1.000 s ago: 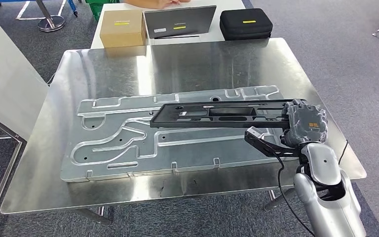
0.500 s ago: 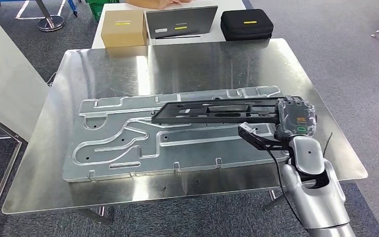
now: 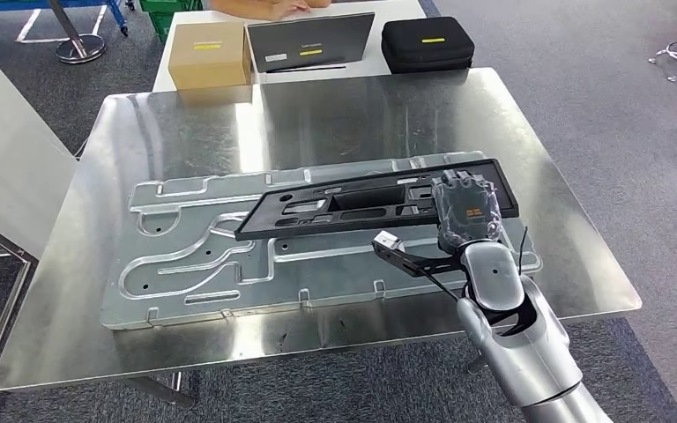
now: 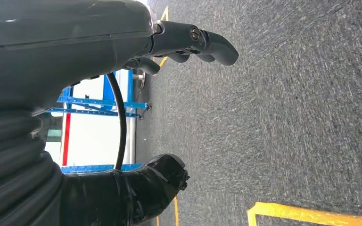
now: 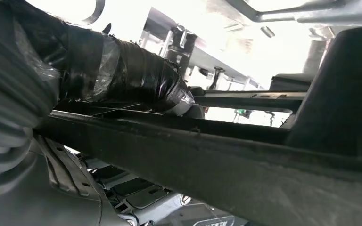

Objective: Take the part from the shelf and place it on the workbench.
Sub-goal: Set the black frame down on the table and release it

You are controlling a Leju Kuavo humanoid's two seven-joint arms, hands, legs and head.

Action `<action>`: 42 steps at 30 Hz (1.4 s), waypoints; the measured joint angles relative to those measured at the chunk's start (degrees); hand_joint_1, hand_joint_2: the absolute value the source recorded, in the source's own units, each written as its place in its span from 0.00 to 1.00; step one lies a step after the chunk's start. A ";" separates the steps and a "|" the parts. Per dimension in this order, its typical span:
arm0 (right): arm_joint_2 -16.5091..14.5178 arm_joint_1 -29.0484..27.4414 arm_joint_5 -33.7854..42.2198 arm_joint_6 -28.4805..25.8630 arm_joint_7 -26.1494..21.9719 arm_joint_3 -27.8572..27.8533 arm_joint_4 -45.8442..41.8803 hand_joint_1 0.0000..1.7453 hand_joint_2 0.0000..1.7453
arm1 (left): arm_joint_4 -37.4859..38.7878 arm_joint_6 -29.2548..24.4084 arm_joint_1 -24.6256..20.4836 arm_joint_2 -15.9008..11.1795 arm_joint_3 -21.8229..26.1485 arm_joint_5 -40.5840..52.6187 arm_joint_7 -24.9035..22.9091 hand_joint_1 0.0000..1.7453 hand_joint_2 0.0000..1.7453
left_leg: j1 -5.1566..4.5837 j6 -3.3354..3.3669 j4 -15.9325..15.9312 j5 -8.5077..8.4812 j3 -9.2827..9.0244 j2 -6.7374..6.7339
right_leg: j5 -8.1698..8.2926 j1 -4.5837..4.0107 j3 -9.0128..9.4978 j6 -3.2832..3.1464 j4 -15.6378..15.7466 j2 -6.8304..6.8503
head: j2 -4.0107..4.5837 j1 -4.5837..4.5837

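The part is a long black frame with cut-outs (image 3: 353,204). It lies slanted just over the silver grooved plate (image 3: 194,264) on the steel workbench (image 3: 335,115). My right hand (image 3: 465,210) grips it near its right end, fingers over the top. I cannot tell whether the part touches the plate. In the right wrist view the tape-wrapped thumb (image 5: 136,70) presses on the part's black rail (image 5: 245,160). My left hand (image 4: 169,94) hangs over grey carpet, fingers apart and holding nothing.
Behind the workbench a white table carries a cardboard box (image 3: 209,55), a dark laptop-like panel (image 3: 310,40) and a black case (image 3: 427,42). A white panel (image 3: 4,150) stands at the left. Grey carpet surrounds the bench.
My right hand has moved left and down with the part. The part has turned flatter, showing its top face, and sits lower over the grooved plate.
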State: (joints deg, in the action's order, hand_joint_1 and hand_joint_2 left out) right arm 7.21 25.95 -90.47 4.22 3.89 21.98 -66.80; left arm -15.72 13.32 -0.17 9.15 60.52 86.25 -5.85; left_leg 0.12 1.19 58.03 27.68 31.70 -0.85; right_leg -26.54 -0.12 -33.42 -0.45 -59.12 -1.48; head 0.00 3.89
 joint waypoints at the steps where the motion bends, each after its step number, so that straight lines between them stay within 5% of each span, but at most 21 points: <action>1: -0.20 0.02 -0.05 0.00 -0.17 0.20 -0.01 1.00 1.00 | 0.00 -0.01 0.00 -0.01 0.00 0.00 0.03 0.00 1.00 | 0.02 -0.04 -0.01 0.02 0.00 -0.08 | 0.01 -0.03 0.01 -0.02 0.00 -0.09 | 0.00 0.00; 24: -2.44 -1.27 -0.37 -0.89 -0.44 0.60 -1.00 1.00 1.00 | 0.02 0.03 -0.02 -0.01 -0.02 0.00 0.96 0.00 1.00 | 0.27 -0.38 -0.20 0.25 -0.37 -0.78 | -0.15 -0.25 -0.03 -0.37 -0.15 -0.82 | 0.00 0.00; 27: -2.38 -1.80 -0.26 -2.34 3.92 0.96 -1.87 1.00 1.00 | 0.02 0.03 -0.03 0.03 -0.02 0.00 0.84 0.00 1.00 | 0.28 -0.42 -0.19 0.24 -0.42 -0.74 | -0.16 -0.25 -0.05 -0.38 -0.16 -0.76 | 0.00 0.00; 32: 1.41 -1.70 0.22 -7.21 23.25 8.71 -10.99 1.00 1.00 | -0.01 0.15 0.30 1.30 -0.02 0.00 -0.49 0.00 1.00 | 0.26 -0.56 -0.15 0.08 -0.34 -0.17 | -0.19 -0.21 -0.23 -0.42 -0.20 -0.18 | 0.00 0.01; 42: 7.05 -0.15 0.25 -8.41 25.15 15.03 -23.61 1.00 1.00 | -0.57 1.07 0.83 2.98 -0.02 0.00 -1.22 0.00 1.00 | 0.25 -0.54 -0.06 0.08 -0.29 0.29 | -0.23 -0.11 0.00 -0.43 -0.16 0.36 | 0.00 0.00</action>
State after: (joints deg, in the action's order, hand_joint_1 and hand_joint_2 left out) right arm 14.26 25.80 -90.22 -4.20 29.04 37.00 -90.41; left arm -16.28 14.38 0.66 12.13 60.50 86.25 -7.07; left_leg 0.37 0.65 57.98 27.76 31.41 -0.57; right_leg -26.78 -0.24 -33.42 -0.88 -59.28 -1.11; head 0.00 3.89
